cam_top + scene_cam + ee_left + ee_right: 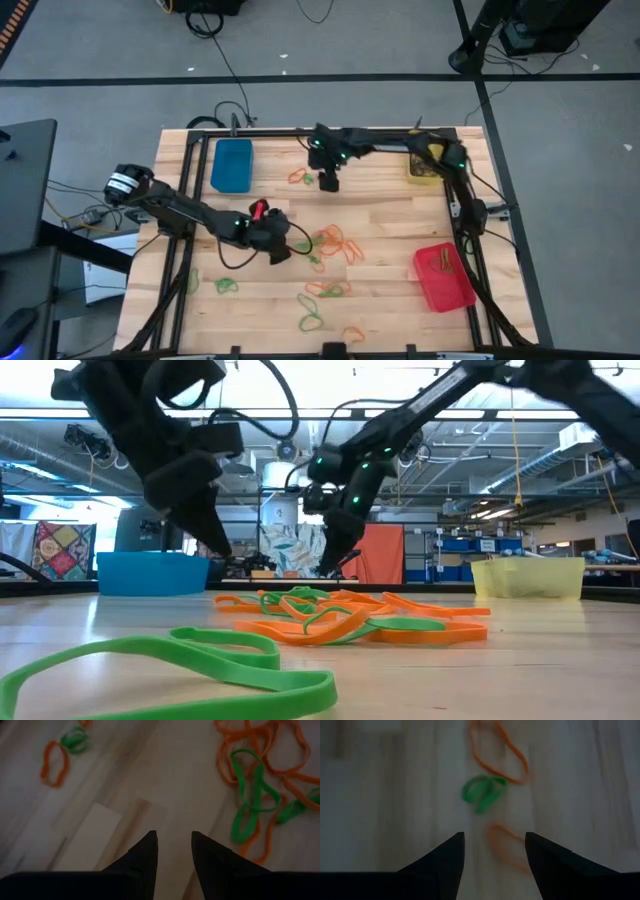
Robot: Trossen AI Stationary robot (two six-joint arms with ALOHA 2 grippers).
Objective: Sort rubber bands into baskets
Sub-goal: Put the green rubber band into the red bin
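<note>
Here, bands: we saw the rubber bands [335, 245] heaped mid-table, strays toward the front edge, a few near the blue basket [231, 165]
Baskets: yellow basket [424, 163] at the far right, red basket [443, 277] at the near right
Left gripper [278, 257]: fingers parted, empty, just beside the heap
Right gripper [328, 183]: fingers parted, empty, above the far strays
Risk: we judged tangled loops might lift several colours together
Views: both wrist views showed us a green band [482, 792] ahead of their fingers
</note>
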